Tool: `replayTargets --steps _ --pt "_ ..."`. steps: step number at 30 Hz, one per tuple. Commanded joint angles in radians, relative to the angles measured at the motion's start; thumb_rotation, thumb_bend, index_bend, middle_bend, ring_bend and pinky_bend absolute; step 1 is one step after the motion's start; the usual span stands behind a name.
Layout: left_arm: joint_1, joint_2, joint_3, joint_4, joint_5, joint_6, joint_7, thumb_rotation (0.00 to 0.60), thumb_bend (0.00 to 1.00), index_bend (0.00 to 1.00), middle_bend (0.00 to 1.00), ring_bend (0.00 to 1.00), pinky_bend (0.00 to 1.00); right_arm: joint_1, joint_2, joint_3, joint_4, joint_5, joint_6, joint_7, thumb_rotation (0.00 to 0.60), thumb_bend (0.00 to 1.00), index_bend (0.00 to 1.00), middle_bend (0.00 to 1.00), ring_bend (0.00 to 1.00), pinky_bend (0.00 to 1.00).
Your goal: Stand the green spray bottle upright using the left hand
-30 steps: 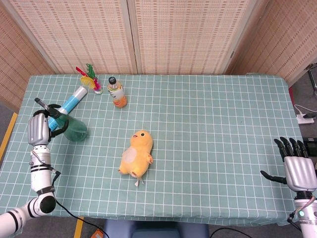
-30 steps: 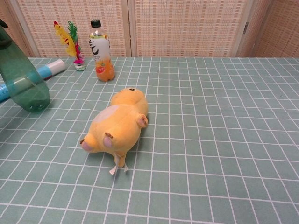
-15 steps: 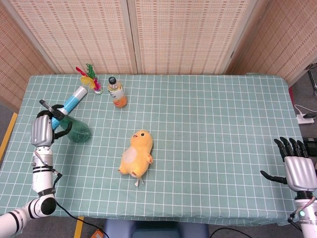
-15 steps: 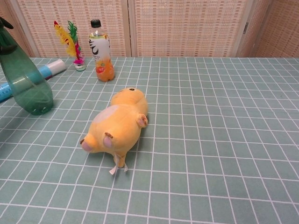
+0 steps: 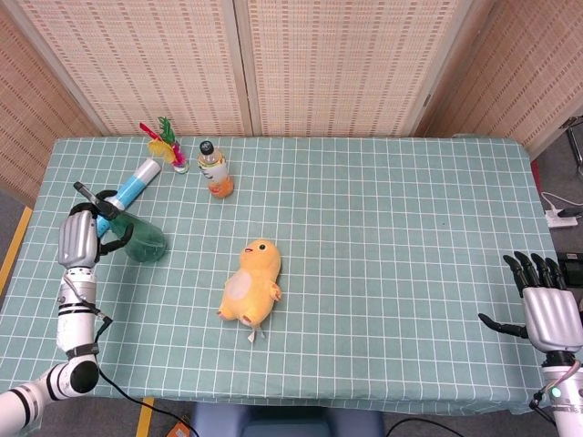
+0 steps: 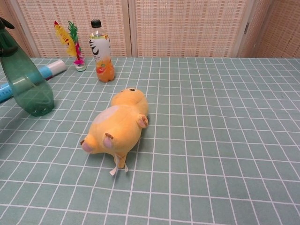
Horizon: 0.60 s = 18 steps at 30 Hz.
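Your left robot hand (image 5: 78, 238) grips the translucent green plastic spray bottle (image 6: 26, 84), now upright on the table (image 5: 383, 228); only release remains. Right robot hand (image 5: 549, 309) idle, fingers apart.

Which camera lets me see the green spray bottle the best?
The chest view: the green spray bottle is big and close there, standing on the table. In the head view it is small, with the left hand partly hiding it.

The green spray bottle (image 6: 29, 86) is translucent, glossy plastic; the yellow duck toy (image 6: 118, 124) is soft, matt plush; the desk (image 5: 383, 237) wears a matt checked cloth, faintly creased; the drink bottle (image 6: 101, 51) is clear, shiny plastic with a printed label; both hands, left hand (image 5: 76, 238) and right hand (image 5: 549, 314), show smooth grey shells with black fingers (image 5: 533, 269).
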<state>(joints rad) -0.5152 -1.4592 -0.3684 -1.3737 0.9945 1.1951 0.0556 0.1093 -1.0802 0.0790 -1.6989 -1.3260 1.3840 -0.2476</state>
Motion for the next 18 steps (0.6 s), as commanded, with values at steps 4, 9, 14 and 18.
replayTargets --steps 4,9,14,18 --pt "0.000 0.004 0.004 -0.001 -0.015 -0.020 0.001 0.600 0.22 0.25 0.49 0.40 0.23 0.001 0.000 0.000 0.000 -0.001 -0.001 0.002 0.600 0.00 0.11 0.07 0.00 0.00" --pt "0.000 0.012 0.007 -0.014 -0.005 -0.022 -0.003 0.600 0.22 0.25 0.46 0.40 0.23 0.001 0.001 0.000 0.000 -0.001 -0.002 0.002 0.600 0.00 0.11 0.07 0.00 0.00" --pt "0.000 0.017 0.011 -0.018 -0.005 -0.029 -0.004 0.600 0.21 0.26 0.45 0.40 0.23 0.002 0.001 0.000 0.000 0.000 -0.003 0.002 0.600 0.00 0.11 0.07 0.00 0.00" --pt "0.000 0.023 0.018 -0.018 -0.014 -0.048 -0.002 0.600 0.20 0.26 0.43 0.39 0.22 0.002 0.002 -0.001 -0.001 -0.001 -0.004 0.004 0.600 0.00 0.11 0.07 0.00 0.00"
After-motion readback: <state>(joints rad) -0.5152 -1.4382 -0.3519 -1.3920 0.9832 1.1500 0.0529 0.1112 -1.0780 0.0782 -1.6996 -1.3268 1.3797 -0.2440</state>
